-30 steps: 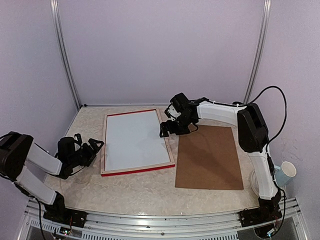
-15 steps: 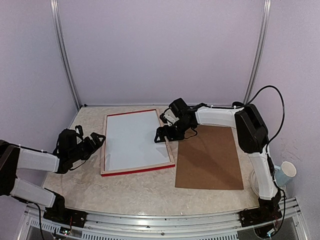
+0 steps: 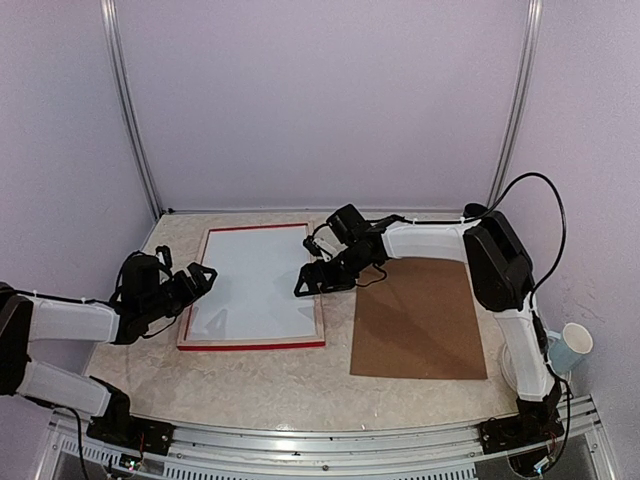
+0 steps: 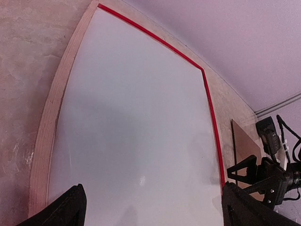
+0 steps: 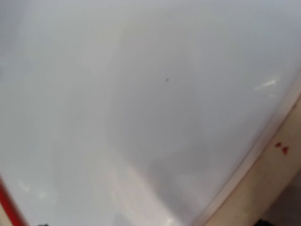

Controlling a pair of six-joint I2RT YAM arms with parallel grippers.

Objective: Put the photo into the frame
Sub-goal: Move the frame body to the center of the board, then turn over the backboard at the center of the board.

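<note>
Both the left claw and the right claw gape empty, so if you nudge unevenly, the frame between them could skid and shed its white sheet.

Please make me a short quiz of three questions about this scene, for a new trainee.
1. True or false: the brown panel lies inside the red frame.
2. The left tool and the right tool are: A) both open B) both shut C) one open, one shut.
3. Fill in: the sheet inside the frame shows plain ____.

Key: 1 false, the panel lies on the table to the right of the frame; 2 A; 3 white.
</note>
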